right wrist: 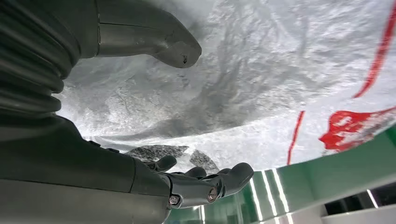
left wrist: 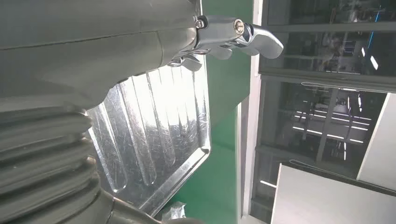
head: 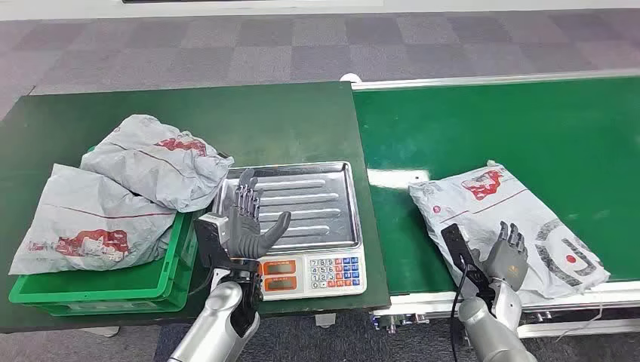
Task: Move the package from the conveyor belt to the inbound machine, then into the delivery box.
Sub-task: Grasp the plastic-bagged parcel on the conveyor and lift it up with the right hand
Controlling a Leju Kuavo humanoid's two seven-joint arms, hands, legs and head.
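**Package on the belt, right hand over it**

The grey package (head: 504, 220) with red print lay on the green conveyor belt (head: 528, 128), near its front edge. The right hand (head: 504, 256) sat over the package's near part with fingers spread and nothing gripped; in the right wrist view the thumb (right wrist: 154, 44) and fingers (right wrist: 219, 182) stood apart above the crinkled plastic (contact could not be told). The left hand (head: 249, 222) hovered open, fingers extended, over the steel tray of the scale (head: 309, 204), which stood on the dark green table (head: 189, 121). Left of the scale, a green crate (head: 98, 290) held two more grey bags (head: 128, 196).
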